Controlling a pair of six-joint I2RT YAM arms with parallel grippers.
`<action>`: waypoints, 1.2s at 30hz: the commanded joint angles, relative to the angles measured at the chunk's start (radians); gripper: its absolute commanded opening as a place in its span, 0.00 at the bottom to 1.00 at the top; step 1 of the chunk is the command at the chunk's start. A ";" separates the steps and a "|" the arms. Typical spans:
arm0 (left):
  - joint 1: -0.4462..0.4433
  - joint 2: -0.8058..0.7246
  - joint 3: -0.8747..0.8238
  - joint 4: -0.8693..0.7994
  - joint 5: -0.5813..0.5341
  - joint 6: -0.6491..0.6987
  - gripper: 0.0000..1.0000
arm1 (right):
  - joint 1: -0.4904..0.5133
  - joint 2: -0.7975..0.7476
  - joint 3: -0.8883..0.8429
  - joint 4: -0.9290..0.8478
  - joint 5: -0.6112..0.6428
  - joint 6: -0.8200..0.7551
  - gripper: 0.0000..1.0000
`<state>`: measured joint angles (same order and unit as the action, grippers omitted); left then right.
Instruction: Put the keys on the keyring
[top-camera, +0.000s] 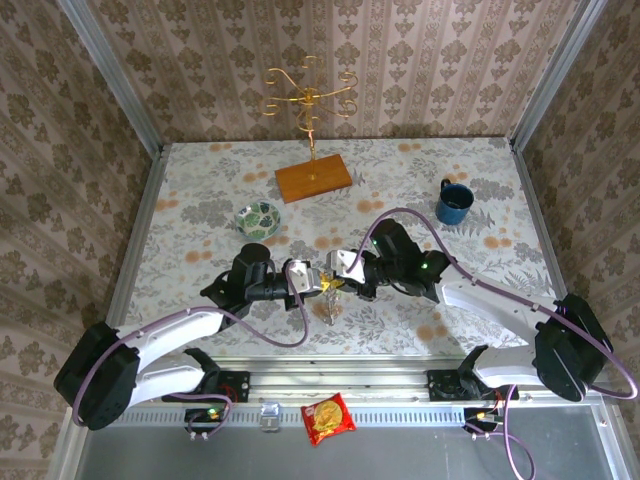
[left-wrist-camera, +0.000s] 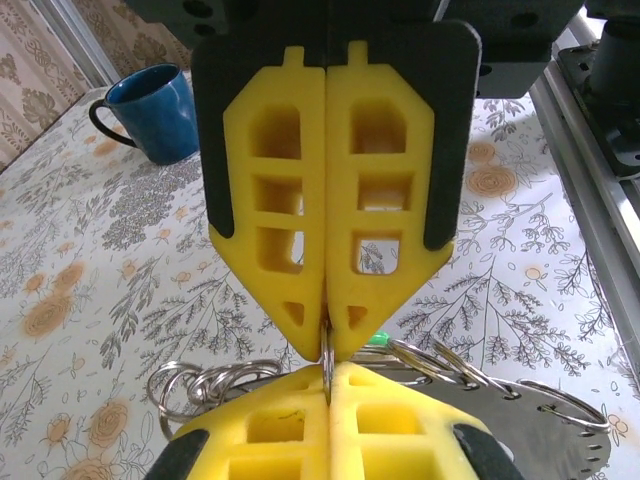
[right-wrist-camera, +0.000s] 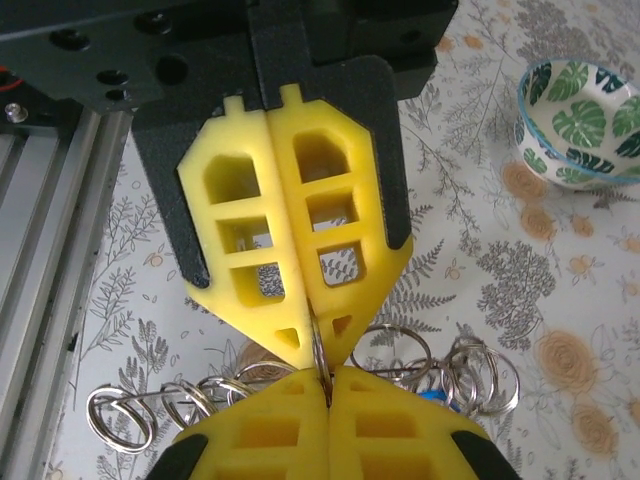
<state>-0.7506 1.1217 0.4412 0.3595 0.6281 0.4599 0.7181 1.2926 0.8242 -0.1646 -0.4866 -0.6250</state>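
1. In the top view, the left gripper (top-camera: 322, 283) and right gripper (top-camera: 336, 280) meet tip to tip over the floral table (top-camera: 200, 200), slightly toward 6 o'clock of its centre.
2. Both pincers are fully closed. Each pinches the same thin metal loop (left-wrist-camera: 327, 362), seen edge-on between the yellow fingers (left-wrist-camera: 275, 230). I cannot tell whether it belongs to the keyring or is a separate ring.
3. The keyring (left-wrist-camera: 545, 430), flat and grey with a toothed rim, lies at 4 o'clock of the pinch in the left wrist view, and part of it sits under the gripper.
4. Small split rings (right-wrist-camera: 115, 420) fan out on both sides of the pinch.
5. Of the keys, a green head (left-wrist-camera: 378, 340) peeks out just at 2 o'clock of the pinch, and a blue head (right-wrist-camera: 430, 395) shows among the rings.
6. From the grippers, the patterned bowl (top-camera: 258, 217) sits at 10 o'clock, the blue mug (top-camera: 455, 202) at 2 o'clock and the wooden stand (top-camera: 313, 178) at 12 o'clock.
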 joint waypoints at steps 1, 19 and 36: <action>-0.006 -0.002 -0.004 0.081 -0.009 -0.030 0.06 | 0.001 0.008 0.039 0.011 -0.011 0.003 0.00; -0.030 -0.025 0.098 -0.138 -0.113 0.095 0.14 | 0.110 0.093 0.243 -0.277 0.192 -0.143 0.00; -0.003 -0.065 0.017 0.003 -0.060 0.004 0.21 | 0.055 0.055 0.135 -0.164 0.132 -0.100 0.00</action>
<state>-0.7563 1.0832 0.4572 0.2916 0.5129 0.4904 0.7746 1.3544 0.9710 -0.3378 -0.3515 -0.7116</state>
